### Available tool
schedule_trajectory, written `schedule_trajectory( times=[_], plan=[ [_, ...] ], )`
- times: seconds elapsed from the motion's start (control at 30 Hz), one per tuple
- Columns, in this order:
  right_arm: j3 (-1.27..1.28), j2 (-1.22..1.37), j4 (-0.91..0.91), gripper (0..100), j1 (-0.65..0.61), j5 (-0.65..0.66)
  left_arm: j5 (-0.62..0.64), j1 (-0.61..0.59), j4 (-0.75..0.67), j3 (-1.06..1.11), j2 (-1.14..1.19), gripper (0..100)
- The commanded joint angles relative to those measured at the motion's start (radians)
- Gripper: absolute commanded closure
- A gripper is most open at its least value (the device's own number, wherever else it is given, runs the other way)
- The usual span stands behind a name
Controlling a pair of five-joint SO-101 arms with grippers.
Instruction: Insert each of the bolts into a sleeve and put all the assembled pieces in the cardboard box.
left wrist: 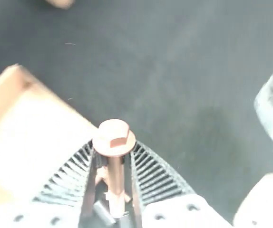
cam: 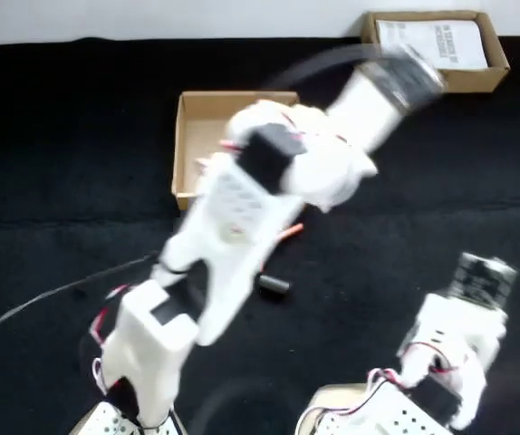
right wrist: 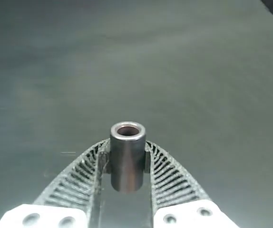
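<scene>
Left gripper (left wrist: 113, 148) pinches a copper bolt (left wrist: 114, 137) by its shank, head outward, just beside the cardboard box (left wrist: 13, 137). Right gripper (right wrist: 127, 145) clamps a dark sleeve (right wrist: 127, 159), bore facing out, over the black mat (right wrist: 198, 71). A loose sleeve (cam: 274, 285) lies on the mat between the arms.

On the worktop (cam: 52, 136), the cardboard box (cam: 207, 95) sits upper centre-left, a second box (cam: 498, 65) upper right. A loose sleeve (cam: 274, 285) lies mid-frame below the cardboard box. A bolt (left wrist: 113, 142) sits between the left fingers (left wrist: 74, 175), a sleeve (right wrist: 128, 156) between the right fingers (right wrist: 174, 175).
</scene>
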Motion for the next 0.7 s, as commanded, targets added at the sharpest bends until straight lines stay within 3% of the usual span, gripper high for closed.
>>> schedule_trajectory(
  times=[0.0, 0.13, 0.27, 0.37, 0.5, 0.67],
  plan=[
    [-0.113, -0.013, 0.005, 99.1, -0.213, 0.003, 0.146, -0.097, 0.003, 0.035, -0.206, 99],
    [-0.179, -0.013, 0.005, 99.1, -0.367, -0.008, 0.155, -0.157, 0.005, 0.282, -0.415, 99],
    [-0.232, -0.012, 0.004, 99.1, -0.449, -0.212, 0.155, -0.156, 0.000, 0.664, -0.674, 99],
    [-0.262, -0.012, 0.005, 99.1, -0.541, -0.265, 0.155, -0.156, -0.029, 0.937, -0.866, 99],
    [-0.269, -0.012, 0.007, 99.1, -0.639, -0.334, 0.155, -0.163, -0.230, 1.274, -1.078, 99],
    [-0.269, -0.010, 0.079, 99.1, -0.756, -0.393, 0.155, -0.154, -0.637, 1.666, -1.274, 99]
  ],
)
